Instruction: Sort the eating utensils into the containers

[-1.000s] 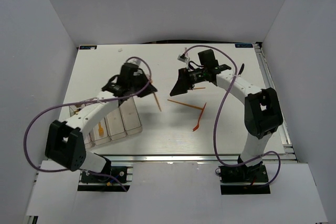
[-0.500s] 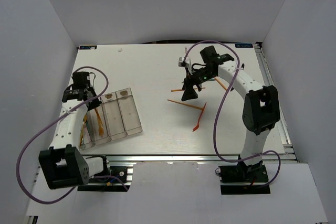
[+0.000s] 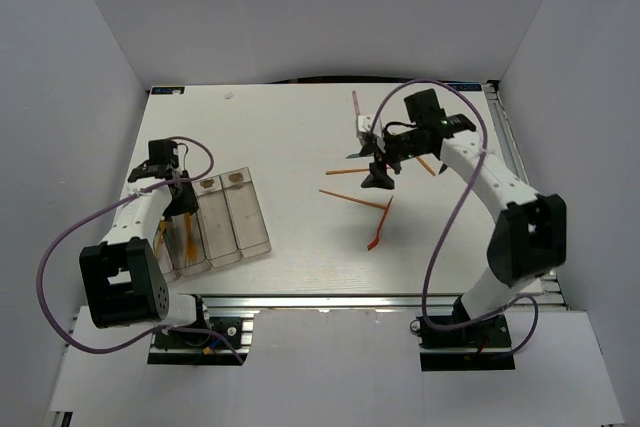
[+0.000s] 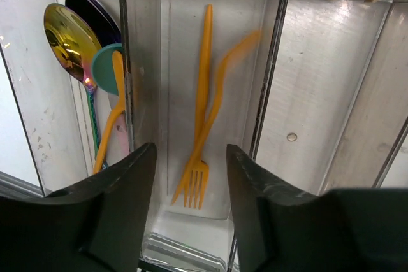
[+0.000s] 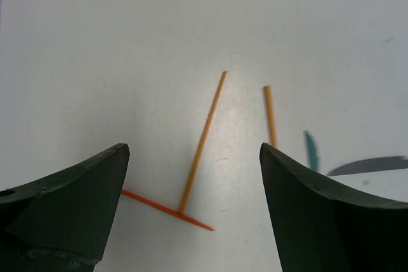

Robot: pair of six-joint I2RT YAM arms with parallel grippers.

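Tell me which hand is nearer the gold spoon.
Left. The left hand hovers over the bin next to the gold spoon's; the right hand is far across the table, over loose orange sticks.

Containers (image 4: 319, 93): clear plastic, scuffed and glossy. Gold spoon (image 4: 67, 39): polished metal, mirror-bright. Teal spoon (image 4: 102, 71): smooth plastic. Orange fork (image 4: 203, 81): smooth plastic. Bench (image 5: 127, 42): matt white, smooth. Left pincer (image 4: 190, 154): fingers (image 4: 121, 208) matt, dark.
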